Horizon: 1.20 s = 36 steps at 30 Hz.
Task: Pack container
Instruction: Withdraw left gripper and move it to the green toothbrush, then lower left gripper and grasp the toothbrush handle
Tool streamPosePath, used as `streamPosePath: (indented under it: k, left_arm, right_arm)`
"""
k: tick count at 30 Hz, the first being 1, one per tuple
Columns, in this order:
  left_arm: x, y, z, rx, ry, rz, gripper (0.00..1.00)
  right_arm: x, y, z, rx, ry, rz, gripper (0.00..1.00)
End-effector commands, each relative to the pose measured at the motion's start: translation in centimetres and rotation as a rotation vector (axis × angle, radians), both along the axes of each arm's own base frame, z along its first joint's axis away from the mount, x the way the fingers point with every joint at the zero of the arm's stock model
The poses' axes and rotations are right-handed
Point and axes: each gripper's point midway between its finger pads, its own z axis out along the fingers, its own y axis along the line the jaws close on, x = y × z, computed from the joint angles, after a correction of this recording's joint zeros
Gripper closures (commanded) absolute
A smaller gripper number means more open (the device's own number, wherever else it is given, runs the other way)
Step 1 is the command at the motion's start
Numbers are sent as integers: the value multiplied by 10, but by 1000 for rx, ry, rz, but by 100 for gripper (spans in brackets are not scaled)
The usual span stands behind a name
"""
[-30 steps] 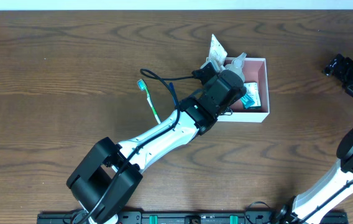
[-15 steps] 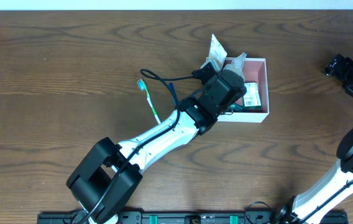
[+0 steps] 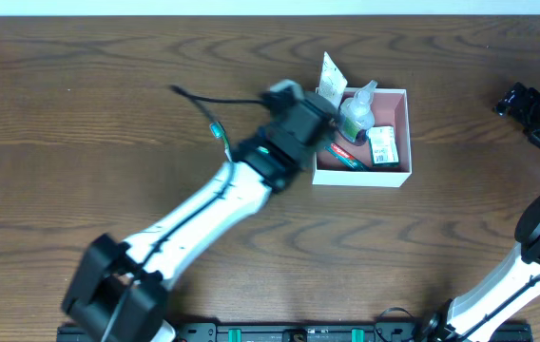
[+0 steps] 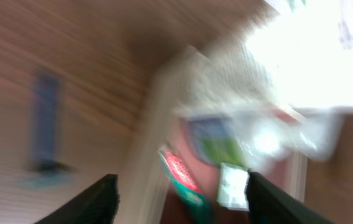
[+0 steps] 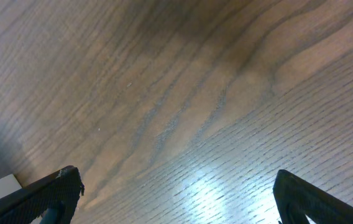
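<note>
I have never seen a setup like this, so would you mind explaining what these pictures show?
These are two robot arms at a wooden table. The wide picture looks down from above; the other two come from a camera on each wrist, showing that arm's own fingers. The left gripper is open near the edge of the container, holding nothing; its picture is blurred. In the container lie a clear bottle, a green-and-white packet and a red-and-green tube. A green toothbrush lies on the table by the left arm. The right gripper is open over bare wood.
</note>
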Motion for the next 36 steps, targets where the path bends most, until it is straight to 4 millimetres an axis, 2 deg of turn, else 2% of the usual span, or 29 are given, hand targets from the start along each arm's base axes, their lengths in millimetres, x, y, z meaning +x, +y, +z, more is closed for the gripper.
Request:
streamPosePath:
  k: [1, 4, 6, 9, 13, 17, 27, 36]
  left_arm:
    - [22, 64, -5, 150, 0, 112, 28]
    - [33, 109, -16, 173, 54, 199, 28]
    - [40, 126, -23, 175, 84, 184, 28]
    - [44, 143, -40, 164, 147, 163, 28]
    - [33, 162, -68, 194, 258, 190, 28]
    - [23, 163, -89, 235, 334, 167, 28]
    - [5, 160, -127, 266, 469, 135, 28]
    - [-8, 142, -143, 251, 533, 62, 28]
  right_arm:
    - [-1, -1, 10, -7, -16, -14, 1]
    - [-1, -1, 10, -7, -16, -14, 1]
    - [-1, -1, 10, -7, -16, -14, 1]
    - [-1, -1, 10, -7, -16, -14, 1]
    - [-1, -1, 10, -7, -16, -14, 1]
    - [-1, -1, 10, -7, -16, -14, 1]
    - [-1, -1, 10, -7, -16, -14, 1]
    - [-1, -1, 10, -7, -16, -14, 1]
